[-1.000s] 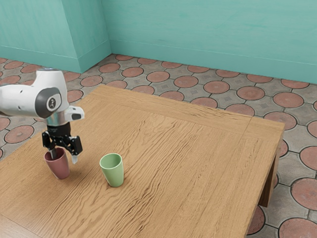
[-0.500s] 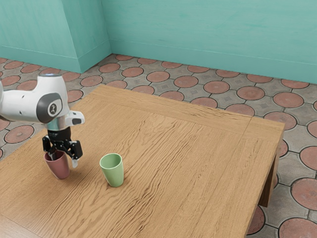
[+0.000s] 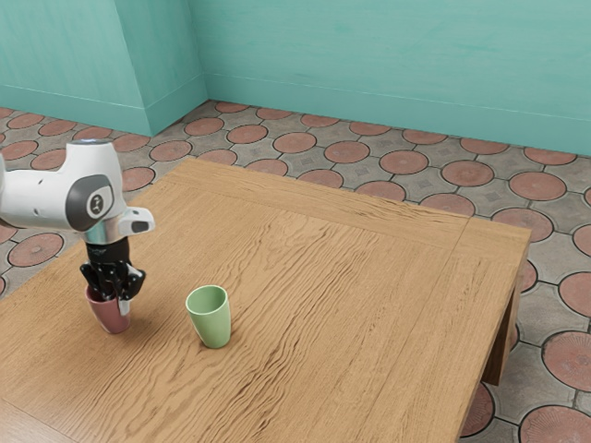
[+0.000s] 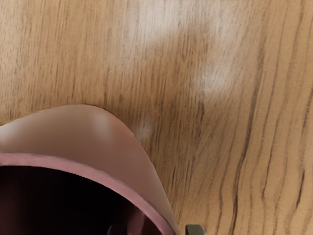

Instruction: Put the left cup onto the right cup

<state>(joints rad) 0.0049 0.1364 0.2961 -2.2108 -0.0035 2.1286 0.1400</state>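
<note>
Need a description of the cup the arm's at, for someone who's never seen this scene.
On the wooden table, look toward the exterior view's left, under the white arm. The pink cup stands there, the black gripper shut on its wall. Its neighbour, the green cup, stands free toward the exterior view's right.

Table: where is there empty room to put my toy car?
Bare wood runs from the green cup across the table to its edge at the exterior view's right, and behind both cups. It's crowded at the exterior view's left, where the tool grips the pink cup beside the green one.
</note>
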